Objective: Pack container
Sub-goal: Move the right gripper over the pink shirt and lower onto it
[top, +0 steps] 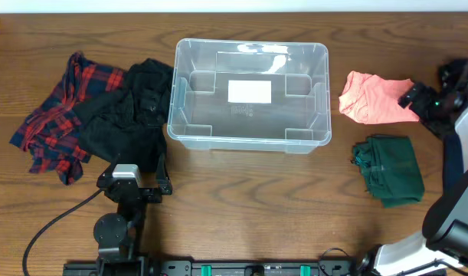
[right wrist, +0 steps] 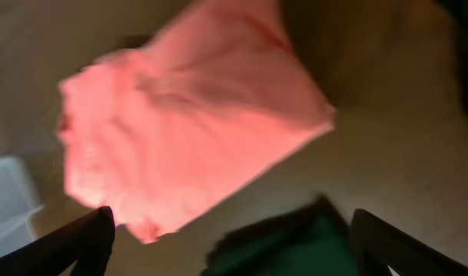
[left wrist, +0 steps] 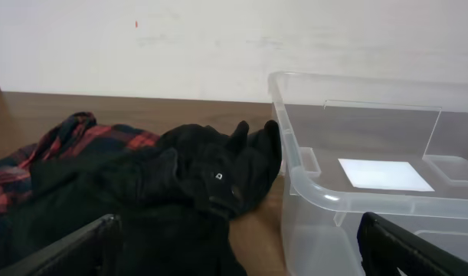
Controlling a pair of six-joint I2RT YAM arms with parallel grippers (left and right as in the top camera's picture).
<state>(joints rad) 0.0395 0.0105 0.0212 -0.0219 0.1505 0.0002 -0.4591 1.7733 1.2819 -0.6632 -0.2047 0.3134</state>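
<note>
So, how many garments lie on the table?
6: a red plaid shirt and a black garment left of the container, a pink garment, a green garment, a black garment and a navy garment right of it. Others may hide beneath.

Found the container standing upright on the wooden table, mouth open to the top, in the far middle of the scene. Looked large and rectangular, of clear plastic, with rounded corners, a rolled rim and moulded steps inside the corners. Carried a white rectangular label flat at the centre of its base, long sides running left to right.
</note>
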